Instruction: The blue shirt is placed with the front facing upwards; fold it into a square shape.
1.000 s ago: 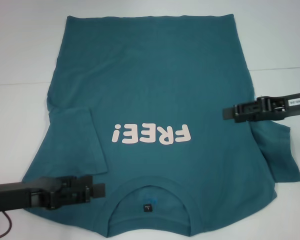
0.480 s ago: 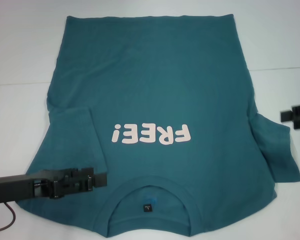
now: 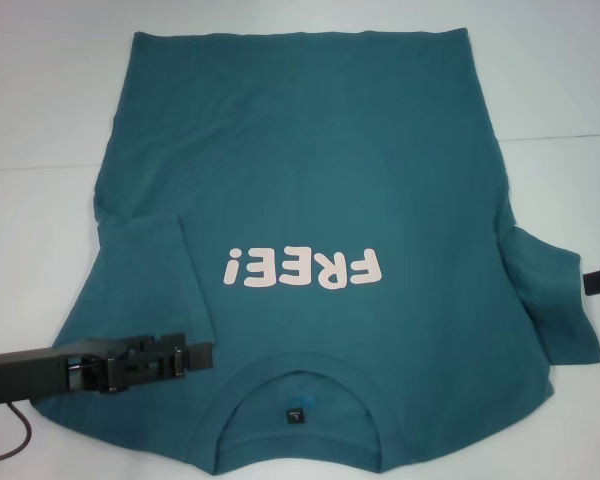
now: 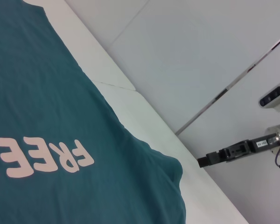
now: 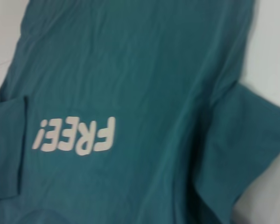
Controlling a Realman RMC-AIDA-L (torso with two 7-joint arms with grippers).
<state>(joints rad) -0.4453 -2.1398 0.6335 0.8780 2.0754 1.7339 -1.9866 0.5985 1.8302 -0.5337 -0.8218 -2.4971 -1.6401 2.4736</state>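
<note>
Blue shirt is lying flat on the counter. Left hand is hovering beside its collar, right hand off its right sleeve; can't tell either grip.

Bright even overhead light, faint shadows, right wrist view blurred

Teal-blue shirt with pale pinkish-white "FREE!" lettering, small dark neck tag, black left gripper, white table.

A white table with a thin seam line across it fills the scene.
</note>
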